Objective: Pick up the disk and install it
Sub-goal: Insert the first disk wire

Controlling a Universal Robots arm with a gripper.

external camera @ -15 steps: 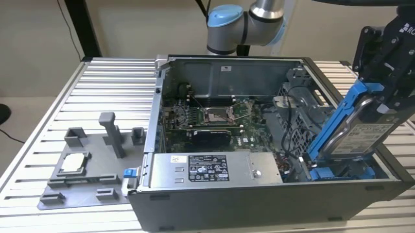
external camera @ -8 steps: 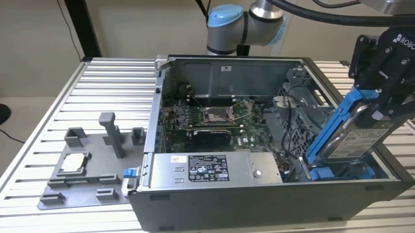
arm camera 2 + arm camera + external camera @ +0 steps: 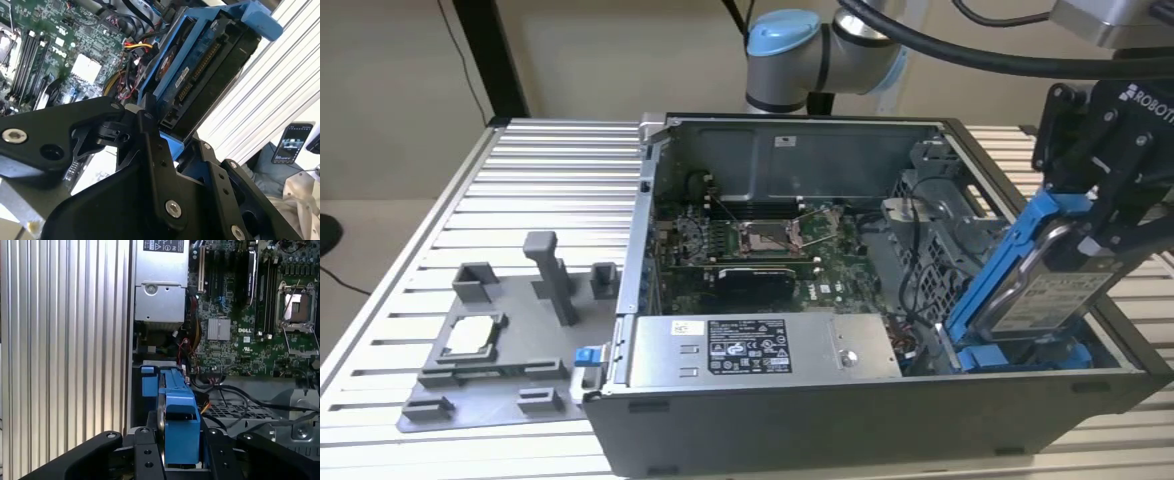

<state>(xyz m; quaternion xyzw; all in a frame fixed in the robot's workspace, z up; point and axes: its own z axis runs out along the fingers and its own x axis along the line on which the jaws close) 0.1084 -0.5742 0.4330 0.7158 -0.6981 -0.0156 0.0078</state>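
the jaws are closed narrow on the disk (image 3: 1054, 290), black fingers (image 3: 145, 455) pressed to either side of its blue carrier, as both wrist views show close up. in the first wrist view the blue frame (image 3: 180, 415) stands edge-on between the two fingers. in the second wrist view the disk (image 3: 200, 65) juts away from the jaws, its dark body and connector edge framed by the blue rails.

from the exterior view the disk sits steeply tilted, its top leaning toward the exterior view's right under the jaws. its lower end reaches down inside the open computer case (image 3: 854, 410), in the corner toward the exterior view's right, just above a blue bay piece (image 3: 1027, 355). i cannot tell whether it is touching that piece or just over it.

beside it in the case, along the near wall, lies the long grey power supply (image 3: 761, 345) with its black-and-white label. beyond that is the green motherboard (image 3: 720, 250), with the open processor socket (image 3: 765, 237) near its middle. red and yellow cables (image 3: 137, 47) bunch up close to the disk.

the case rests on a ribbed metal worktop (image 3: 547, 170). well apart, on the exterior view's left, a grey fixture tray (image 3: 494, 395) lies on the worktop with a small square silver chip (image 3: 471, 333) seated in it. behind the case, the arm's blue-capped joint (image 3: 787, 40) rises.
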